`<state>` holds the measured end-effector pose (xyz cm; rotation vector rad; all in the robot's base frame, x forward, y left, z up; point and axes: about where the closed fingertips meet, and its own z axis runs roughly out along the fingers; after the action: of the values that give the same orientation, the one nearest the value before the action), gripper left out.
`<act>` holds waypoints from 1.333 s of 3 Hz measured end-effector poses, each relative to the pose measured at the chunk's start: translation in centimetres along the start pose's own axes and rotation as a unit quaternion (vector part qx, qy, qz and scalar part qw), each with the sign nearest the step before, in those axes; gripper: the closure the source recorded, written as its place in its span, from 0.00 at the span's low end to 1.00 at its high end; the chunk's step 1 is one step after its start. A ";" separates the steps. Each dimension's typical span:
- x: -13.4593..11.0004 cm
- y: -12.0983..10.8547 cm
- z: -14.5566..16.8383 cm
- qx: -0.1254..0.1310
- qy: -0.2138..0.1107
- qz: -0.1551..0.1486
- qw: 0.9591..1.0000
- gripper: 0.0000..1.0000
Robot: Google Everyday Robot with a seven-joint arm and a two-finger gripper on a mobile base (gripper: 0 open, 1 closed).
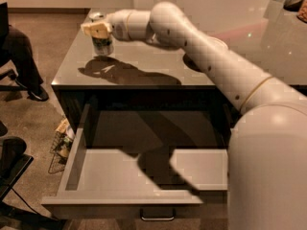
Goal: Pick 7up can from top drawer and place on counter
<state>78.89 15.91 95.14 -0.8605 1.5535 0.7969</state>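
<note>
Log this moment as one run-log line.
gripper: shut on 7up can | location: above counter left side | top drawer: open | phase: placing, not released

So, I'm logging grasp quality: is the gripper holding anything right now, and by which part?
Yes. The gripper holds the 7up can by its upper part, fingers clamped on its sides, above the counter's left side.
</note>
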 end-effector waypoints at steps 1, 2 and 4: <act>4.6 -0.2 2.3 -0.012 -0.047 -0.003 0.999 0.98; 3.9 -0.2 2.2 -0.012 -0.047 -0.003 0.999 0.75; 3.7 -0.2 2.1 -0.012 -0.047 -0.003 0.999 0.21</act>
<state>79.73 17.28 91.21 -0.8331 1.4616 0.8409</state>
